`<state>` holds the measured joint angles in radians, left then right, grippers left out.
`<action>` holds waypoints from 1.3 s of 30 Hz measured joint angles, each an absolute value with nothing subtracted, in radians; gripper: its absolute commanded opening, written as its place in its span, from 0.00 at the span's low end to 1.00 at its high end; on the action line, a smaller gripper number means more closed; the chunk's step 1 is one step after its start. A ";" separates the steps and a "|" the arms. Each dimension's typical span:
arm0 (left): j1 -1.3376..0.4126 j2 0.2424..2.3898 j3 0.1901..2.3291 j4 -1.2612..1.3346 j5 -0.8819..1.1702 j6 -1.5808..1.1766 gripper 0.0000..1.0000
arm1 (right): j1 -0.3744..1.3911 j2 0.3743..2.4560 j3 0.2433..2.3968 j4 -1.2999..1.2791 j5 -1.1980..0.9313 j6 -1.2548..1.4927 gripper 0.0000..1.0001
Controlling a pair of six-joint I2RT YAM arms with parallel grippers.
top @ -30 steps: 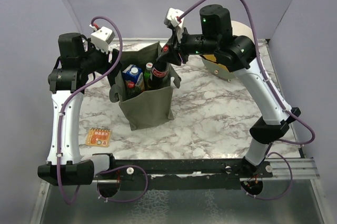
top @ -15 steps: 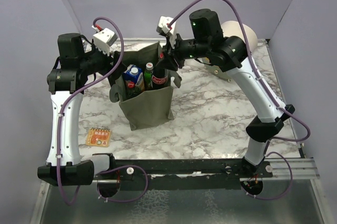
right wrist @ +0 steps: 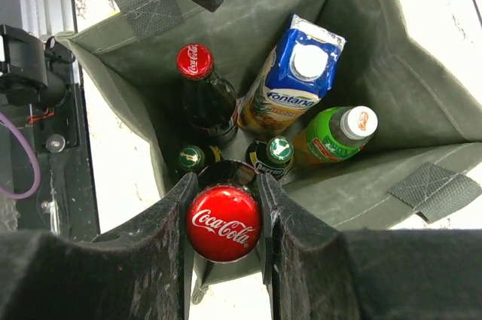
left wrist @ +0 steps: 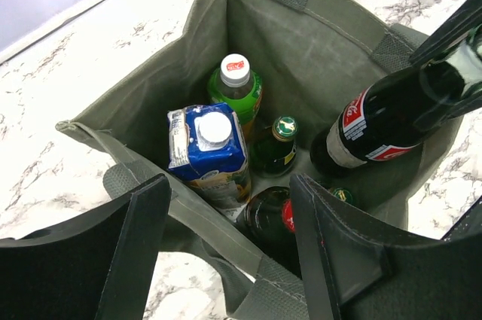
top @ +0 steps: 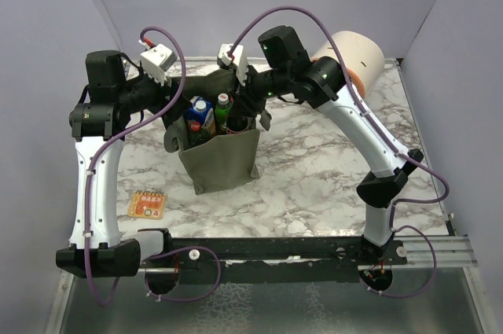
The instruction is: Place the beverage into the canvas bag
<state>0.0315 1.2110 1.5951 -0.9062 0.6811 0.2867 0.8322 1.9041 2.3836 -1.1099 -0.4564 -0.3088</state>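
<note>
In the upper middle of the overhead view, the canvas bag (top: 224,165) is standing upright and open on the marble tabletop (top: 314,169), and both arms are reaching over its mouth. The right jaws are pinching a Coca-Cola bottle (right wrist: 224,224) by the neck, just under its red cap. The bottle is hanging inside the bag. In the left wrist view its lower body is sitting below the rim at centre right, tilted, with the neck leaning toward the upper right corner. Whether its base is touching the bottom cannot be told.

The left jaws are standing spread, one on either side of the bag's near rim, with the fabric edge running across the gap between them.

Other drinks are standing in the bag: a blue Fontana carton (right wrist: 290,79), a green bottle with a white cap (right wrist: 335,135), a second red-capped cola bottle (right wrist: 197,86) and two small green-capped bottles (right wrist: 277,150), all packed close together.

At the upper right of the overhead view a cream-and-orange cylinder (top: 357,55) is lying behind the right arm, and at the lower left a small orange packet (top: 147,205) is lying flat, well apart from the bag.
</note>
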 measured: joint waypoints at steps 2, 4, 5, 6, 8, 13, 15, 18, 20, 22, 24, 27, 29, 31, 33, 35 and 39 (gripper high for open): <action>0.031 1.210 1.595 -0.906 0.685 0.287 0.67 | 0.833 1.908 2.377 -1.110 -0.455 -0.310 0.01; 0.031 1.209 1.595 -0.906 0.686 0.287 0.67 | 0.836 1.908 2.366 -1.109 -0.453 -0.312 0.01; 0.031 1.208 1.595 -0.906 0.688 0.287 0.67 | 0.837 1.908 2.359 -1.108 -0.453 -0.312 0.01; 0.031 1.208 1.595 -0.906 0.688 0.287 0.67 | 0.837 1.909 2.354 -1.109 -0.453 -0.313 0.01; 0.031 1.206 1.595 -0.907 0.689 0.288 0.67 | 0.837 1.911 2.345 -1.108 -0.453 -0.318 0.01; 0.031 1.194 1.595 -0.907 0.691 0.292 0.67 | 0.837 1.912 2.289 -1.086 -0.454 -0.340 0.01; 0.031 1.187 1.595 -0.906 0.691 0.295 0.67 | 0.837 1.912 2.259 -1.074 -0.454 -0.352 0.01; 0.031 1.177 1.595 -0.907 0.692 0.305 0.67 | 0.837 1.917 2.231 -1.065 -0.455 -0.366 0.01; 0.031 1.169 1.594 -0.907 0.692 0.310 0.67 | 0.837 1.927 2.228 -1.062 -0.456 -0.373 0.01; 0.031 1.161 1.588 -0.907 0.692 0.310 0.66 | 0.837 1.934 2.225 -1.056 -0.457 -0.376 0.01; 0.031 1.154 1.579 -0.906 0.692 0.309 0.66 | 0.837 1.935 2.213 -1.046 -0.458 -0.381 0.01; 0.031 1.150 1.572 -0.906 0.692 0.309 0.66 | 0.837 1.935 2.179 -1.023 -0.459 -0.391 0.01; 0.031 1.150 1.572 -0.906 0.692 0.308 0.66 | 0.837 1.935 2.149 -1.004 -0.459 -0.399 0.01; 0.031 1.150 1.572 -0.906 0.692 0.305 0.66 | 0.837 1.935 2.122 -0.991 -0.459 -0.407 0.01; 0.031 1.150 1.572 -0.905 0.691 0.301 0.66 | 0.837 1.935 2.106 -0.980 -0.459 -0.413 0.01; 0.031 1.150 1.572 -0.903 0.690 0.294 0.66 | 0.837 1.935 2.094 -0.970 -0.459 -0.417 0.01; 0.031 1.150 1.573 -0.893 0.678 0.283 0.66 | 0.837 1.935 2.063 -0.946 -0.459 -0.425 0.01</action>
